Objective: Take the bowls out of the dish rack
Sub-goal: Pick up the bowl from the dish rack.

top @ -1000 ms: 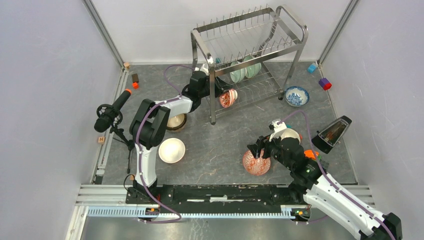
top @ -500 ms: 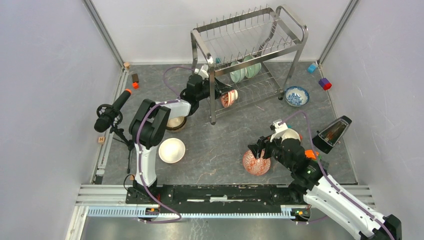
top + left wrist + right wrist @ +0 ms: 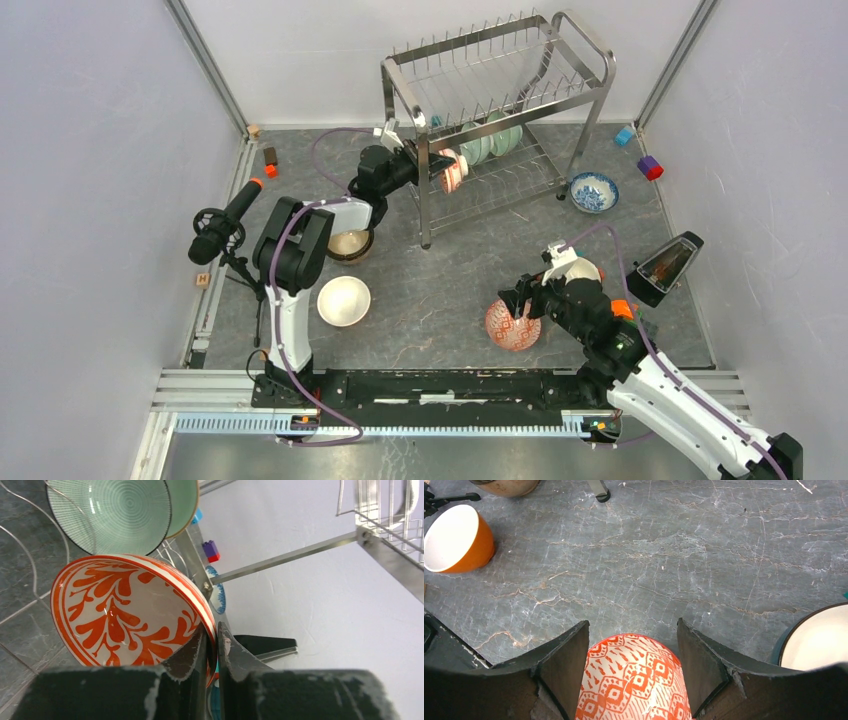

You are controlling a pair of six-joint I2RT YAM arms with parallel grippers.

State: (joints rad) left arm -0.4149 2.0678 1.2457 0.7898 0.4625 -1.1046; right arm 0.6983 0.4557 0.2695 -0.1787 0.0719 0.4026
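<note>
The left end effector (image 3: 212,645) is clenched on the rim of a red-orange leaf-patterned ceramic bowl (image 3: 120,615), held on edge inside the lower tier of the shiny two-tier steel wire dish rack (image 3: 425,205), just beside its left front upright. A pale green ribbed bowl (image 3: 115,515) stands close behind. Well in front of the rack, the right end effector (image 3: 633,625) hangs released, fingers either side of an upright red-orange diamond-patterned bowl (image 3: 636,680) on the grey marbled table (image 3: 674,555)
</note>
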